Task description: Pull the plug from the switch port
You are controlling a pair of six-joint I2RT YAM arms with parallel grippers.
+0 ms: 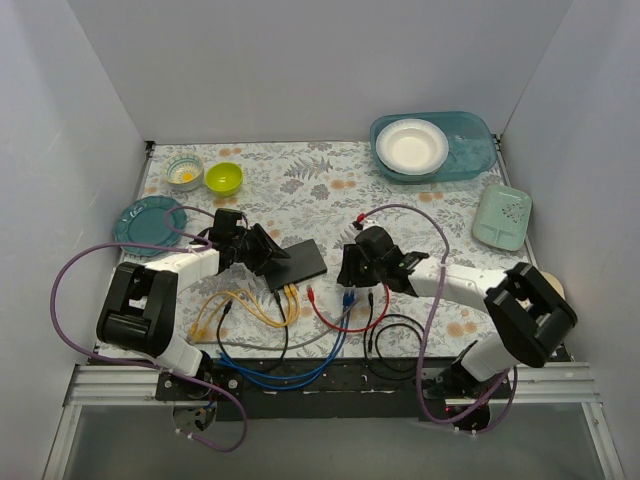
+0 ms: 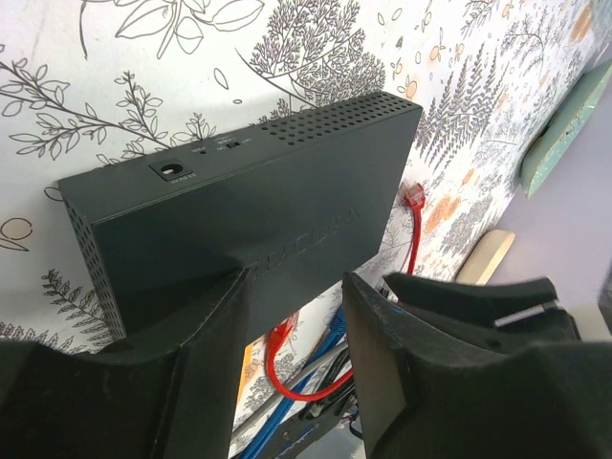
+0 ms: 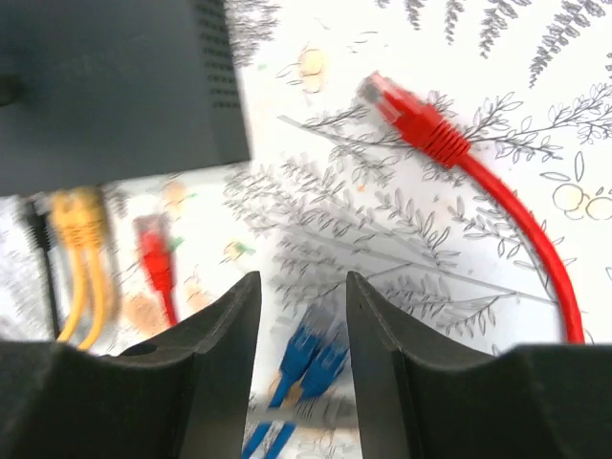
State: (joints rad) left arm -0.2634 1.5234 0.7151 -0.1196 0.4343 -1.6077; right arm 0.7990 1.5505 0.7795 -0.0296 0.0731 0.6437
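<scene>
The switch [image 1: 303,262] is a flat black box in the middle of the table. Two yellow plugs [image 3: 81,215] and a black plug [image 3: 36,228] sit in its near edge; they also show in the top view [image 1: 290,292]. My left gripper [image 1: 262,250] is at the switch's left end. In the left wrist view its open fingers [image 2: 215,335] lie against the switch [image 2: 239,201], with loose cables showing through the gap. My right gripper [image 1: 350,268] is open and empty above two loose blue plugs [image 3: 316,349], to the right of the switch [image 3: 105,86].
A loose red cable [image 1: 345,322] has one plug [image 3: 153,249] near the switch and another [image 3: 406,115] farther off. Blue, grey and black cables [image 1: 300,370] lie along the near edge. A teal bin with a white bowl [image 1: 432,147], a green tray [image 1: 502,215], a teal plate [image 1: 150,224] and two small bowls [image 1: 204,174] stand around the edges.
</scene>
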